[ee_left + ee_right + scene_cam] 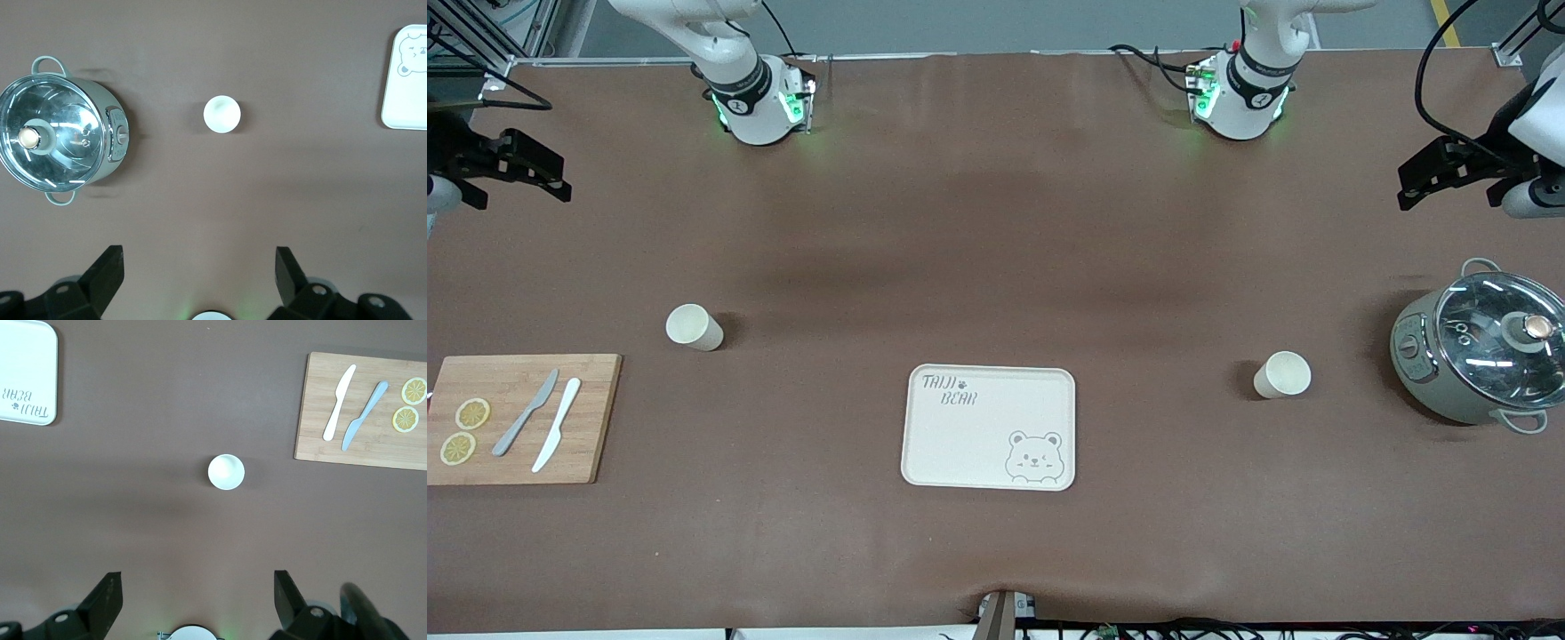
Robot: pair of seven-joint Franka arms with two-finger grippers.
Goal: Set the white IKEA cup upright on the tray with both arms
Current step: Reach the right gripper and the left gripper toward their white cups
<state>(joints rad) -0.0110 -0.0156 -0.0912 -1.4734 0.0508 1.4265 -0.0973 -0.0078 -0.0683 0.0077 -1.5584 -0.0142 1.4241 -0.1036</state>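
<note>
While both arms wait raised | left gripper (1414, 182) fingers spread | right gripper (556, 178) fingers spread

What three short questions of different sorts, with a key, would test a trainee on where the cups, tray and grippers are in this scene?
1. True or false: a white cup already stands on the tray.
2. Multiple choice: the cutting board holds A) two knives and two lemon slices, B) a cup, C) a pot lid.
3. Short answer: which cup stands beside the lidded pot, and which gripper hangs above that end?

Key
1. False: both cups stand upright on the table, one toward each end.
2. A.
3. The cup toward the left arm's end; the left gripper, open. The other cup stands near the board, where the right gripper hangs open.
</note>
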